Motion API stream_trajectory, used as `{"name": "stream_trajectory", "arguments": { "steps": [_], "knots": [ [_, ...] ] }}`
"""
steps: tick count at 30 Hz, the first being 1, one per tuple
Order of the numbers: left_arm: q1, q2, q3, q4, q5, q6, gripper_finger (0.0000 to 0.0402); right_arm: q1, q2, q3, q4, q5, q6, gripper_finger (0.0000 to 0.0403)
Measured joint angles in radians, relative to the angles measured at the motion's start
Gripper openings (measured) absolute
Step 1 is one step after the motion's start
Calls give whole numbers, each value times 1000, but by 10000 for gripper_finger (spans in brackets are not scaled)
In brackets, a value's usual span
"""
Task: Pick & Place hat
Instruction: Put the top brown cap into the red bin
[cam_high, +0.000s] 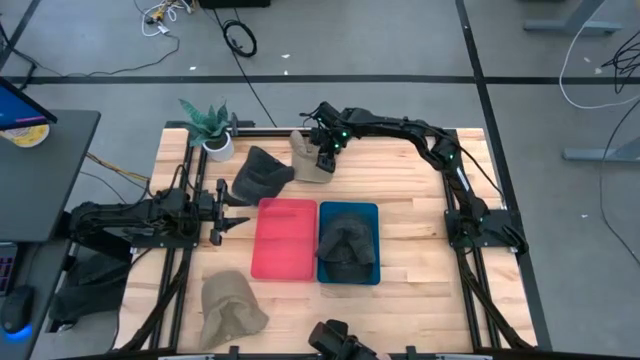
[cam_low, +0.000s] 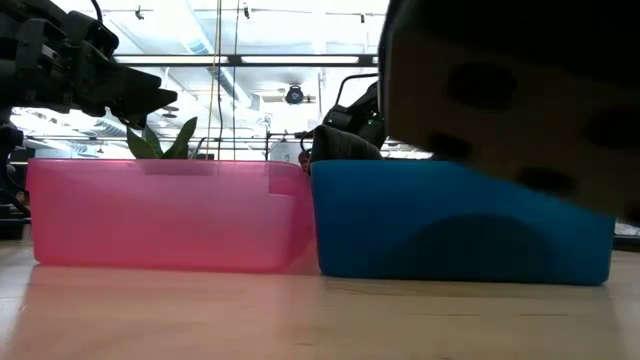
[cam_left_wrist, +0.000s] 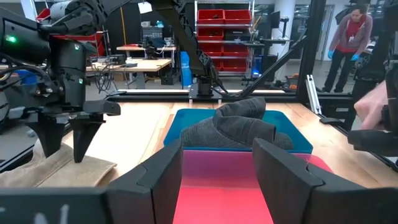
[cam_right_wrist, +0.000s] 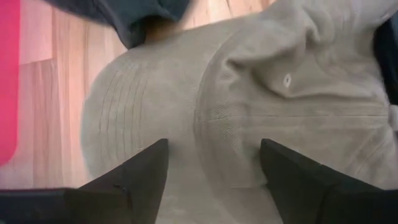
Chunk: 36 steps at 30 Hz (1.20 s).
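Right gripper: positioned at the far side of the table, directly over the beige hat. In the right wrist view its two dark fingers stand wide apart, spread over the hat's crown; nothing is held between them, and whether the tips touch the fabric cannot be told.

Beige hat: lies on the wooden table top near the far edge, just beside a dark grey hat and beyond the red tray. Its fabric is tan, with stitched rows along the brim, a seam across the crown and a small eyelet.

Left gripper: rests at the left of the table, pointing toward the red tray. Its fingers are open and hold nothing.

Trays: the red tray and the blue tray sit side by side, touching, at the table's centre. A dark hat lies in the blue tray; the red tray's floor is bare.

Other items: a second tan hat lies at the near left of the table, and a potted plant stands at the far left corner. A person stands in the room beyond the table.
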<state>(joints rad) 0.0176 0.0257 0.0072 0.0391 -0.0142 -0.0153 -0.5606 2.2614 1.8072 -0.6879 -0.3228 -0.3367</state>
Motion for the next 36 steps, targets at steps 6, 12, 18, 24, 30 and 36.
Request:
{"name": "stream_trajectory", "arguments": {
  "steps": [6, 12, 18, 24, 30, 36],
  "knots": [
    [0, 0, 0, 0, 0, 0, 197, 2, 6, 0, 9, 8, 14, 175],
    [0, 0, 0, 0, 0, 0, 197, 2, 6, 0, 24, 15, 17, 31],
    [0, 0, 0, 0, 0, 0, 197, -5, -3, 0, 14, 44, 53, 9],
    [0, 0, 0, 0, 0, 0, 197, 21, -82, -2, -42, 198, 30, 4],
    [0, 0, 0, 0, 0, 0, 197, 86, -221, -2, -87, 269, 69, 2],
    [0, 0, 0, 0, 0, 0, 197, 227, -324, -1, -94, 264, 114, 1]
  ]
}}
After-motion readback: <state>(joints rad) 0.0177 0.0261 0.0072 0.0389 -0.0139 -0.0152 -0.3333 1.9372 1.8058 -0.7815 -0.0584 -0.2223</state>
